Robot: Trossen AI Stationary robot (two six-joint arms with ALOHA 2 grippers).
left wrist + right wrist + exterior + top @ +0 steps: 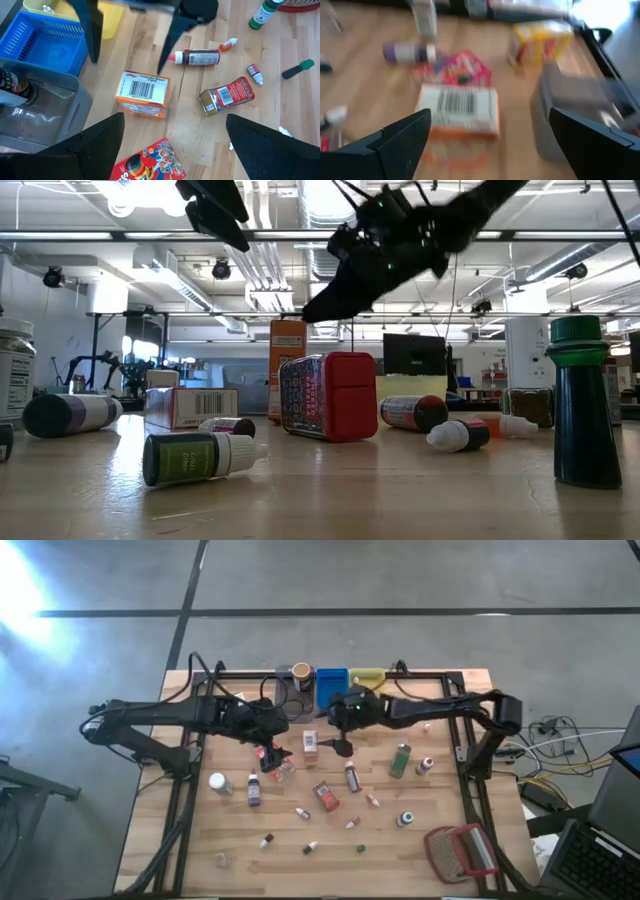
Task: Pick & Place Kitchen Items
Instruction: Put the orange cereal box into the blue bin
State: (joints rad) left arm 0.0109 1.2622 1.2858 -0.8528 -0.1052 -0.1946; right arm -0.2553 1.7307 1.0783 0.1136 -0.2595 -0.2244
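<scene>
- Orange box [310,743] stands upright on the wooden surface [240,850] at centre frame in the high view, barcode up, just below the grey bin [45,112] and blue bin [331,687].
- Right gripper [343,747] hovers just right of the box, fingers spread wide and empty; its wrist view looks obliquely down on the barcode face.
- Left gripper [275,754] hangs to the box's lower left, also spread and empty, over a colourful cereal packet [145,165].
- Box's long axis seems to run up-down in the high view; the right gripper looks nearer and better lined up, so it probably takes it.
- Bottles and a red packet [325,796] lie scattered lower in frame.
</scene>
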